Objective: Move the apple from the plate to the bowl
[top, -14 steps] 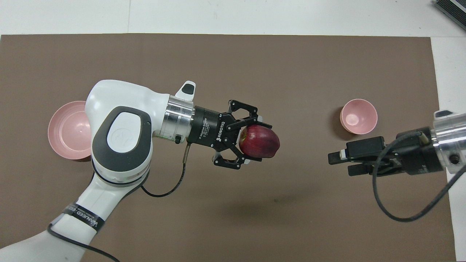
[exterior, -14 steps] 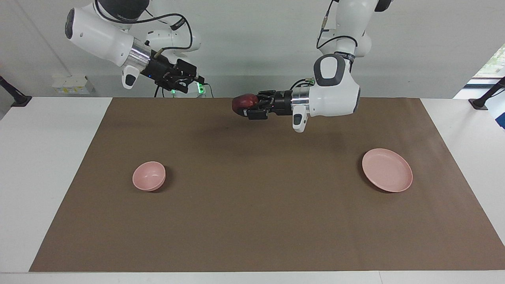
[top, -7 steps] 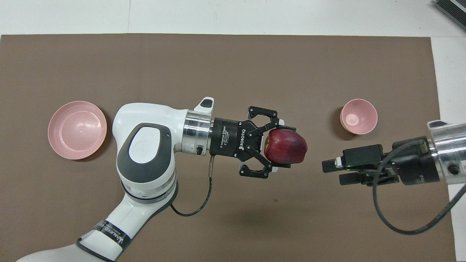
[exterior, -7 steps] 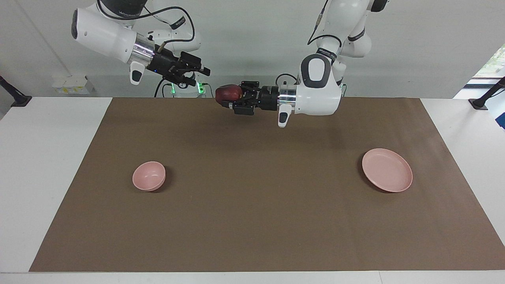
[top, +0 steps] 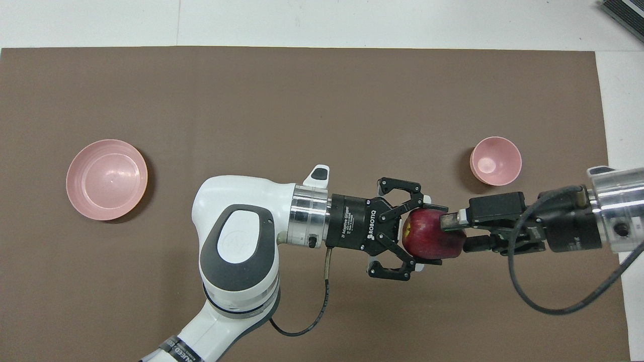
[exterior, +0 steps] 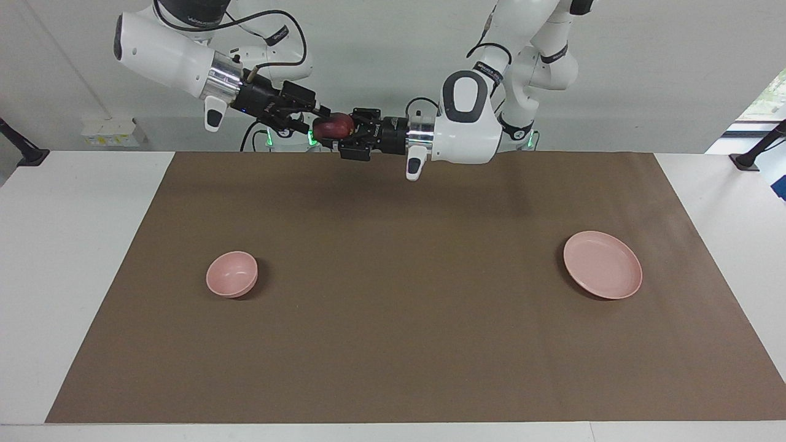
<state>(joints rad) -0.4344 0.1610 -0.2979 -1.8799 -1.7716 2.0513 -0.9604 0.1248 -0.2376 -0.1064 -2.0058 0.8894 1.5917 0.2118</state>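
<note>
1. The left gripper (top: 422, 236) holds the apple (top: 431, 241) in closed fingers, raised over the brown mat (top: 302, 100).
2. The right gripper (top: 453, 232) has open fingers around the apple.
3. The bowl (top: 495, 161) and plate (top: 106, 179) sit well apart, both bare.

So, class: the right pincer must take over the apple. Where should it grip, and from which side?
Grip the apple on its free rounded half that faces the right arm's end, since the left pincer is shut on the other half. The open right pincer already straddles it there; close top and bottom, slanting down, over the brown mat.
</note>
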